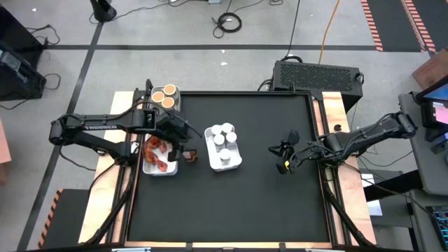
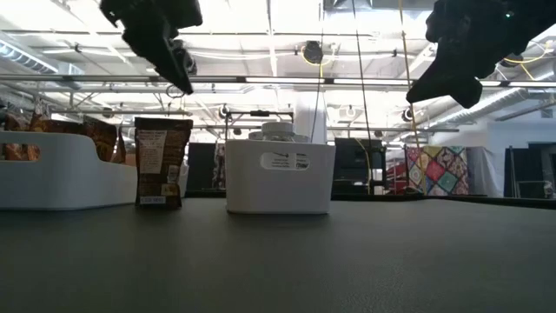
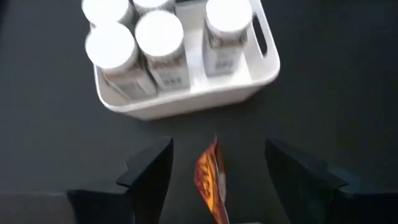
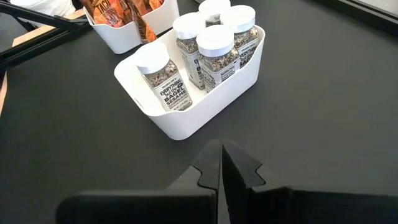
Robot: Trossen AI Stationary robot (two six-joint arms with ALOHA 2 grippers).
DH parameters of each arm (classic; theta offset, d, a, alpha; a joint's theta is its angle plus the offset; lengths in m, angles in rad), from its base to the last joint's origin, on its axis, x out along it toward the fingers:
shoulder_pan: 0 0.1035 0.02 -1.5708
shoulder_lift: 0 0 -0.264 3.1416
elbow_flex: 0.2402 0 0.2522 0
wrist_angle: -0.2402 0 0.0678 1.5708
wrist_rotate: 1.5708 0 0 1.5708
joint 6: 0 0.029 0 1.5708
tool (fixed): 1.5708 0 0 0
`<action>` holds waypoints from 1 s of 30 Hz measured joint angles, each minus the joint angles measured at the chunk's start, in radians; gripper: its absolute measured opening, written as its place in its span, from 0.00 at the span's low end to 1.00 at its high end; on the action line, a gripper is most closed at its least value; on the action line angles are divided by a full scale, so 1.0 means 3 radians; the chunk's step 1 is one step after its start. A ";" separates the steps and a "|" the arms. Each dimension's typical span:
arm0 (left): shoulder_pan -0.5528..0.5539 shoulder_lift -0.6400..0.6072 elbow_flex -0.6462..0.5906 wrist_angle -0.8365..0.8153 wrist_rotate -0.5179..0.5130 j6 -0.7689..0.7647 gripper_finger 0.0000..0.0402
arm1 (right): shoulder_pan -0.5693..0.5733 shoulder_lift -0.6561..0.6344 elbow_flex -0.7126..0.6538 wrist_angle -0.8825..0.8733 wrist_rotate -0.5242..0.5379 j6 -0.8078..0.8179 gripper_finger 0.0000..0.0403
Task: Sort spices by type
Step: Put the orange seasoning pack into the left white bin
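- High view: left gripper (image 1: 187,152) hangs spread wide over a standing reddish-brown packet (image 3: 211,180), not touching it.
- Right gripper (image 4: 221,163) clenched, empty, beside white-capped jars (image 4: 205,38).

The high view looks straight down on the whole bench (image 1: 245,203). The low view sits at bench-top level, facing the room. Both wrist views look close at the white tray of jars (image 4: 186,118), from opposite sides.

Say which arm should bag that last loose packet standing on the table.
Left. Its open gripper hangs right over the upright packet, beside the packet tray. The right gripper is shut, beyond the jar tray.
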 joint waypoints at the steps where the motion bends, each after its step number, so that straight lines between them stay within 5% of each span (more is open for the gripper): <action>1: -0.0011 0.0000 0.0000 -0.0058 0.0000 0.0000 0.64 | 0.0000 0.0000 0.0000 0.0001 0.0000 0.0000 0.00; 9: -0.0076 0.0289 0.0000 -0.0201 -0.0224 0.0153 0.64 | 0.0000 0.0000 0.0000 0.0003 0.0011 0.0000 0.00; 23: -0.0092 0.0928 -0.0003 -0.0290 0.0000 0.0176 0.64 | 0.0000 0.0000 0.0000 0.0002 0.0011 -0.0021 0.00; 26: -0.0092 0.0940 -0.0003 -0.0365 0.0000 0.0177 0.59 | 0.0001 0.0000 0.0000 0.0001 0.0011 -0.0048 0.00; 30: -0.0092 0.0940 -0.0003 -0.0374 -0.0084 0.0206 0.38 | 0.0001 0.0000 0.0000 0.0001 0.0014 -0.0068 0.00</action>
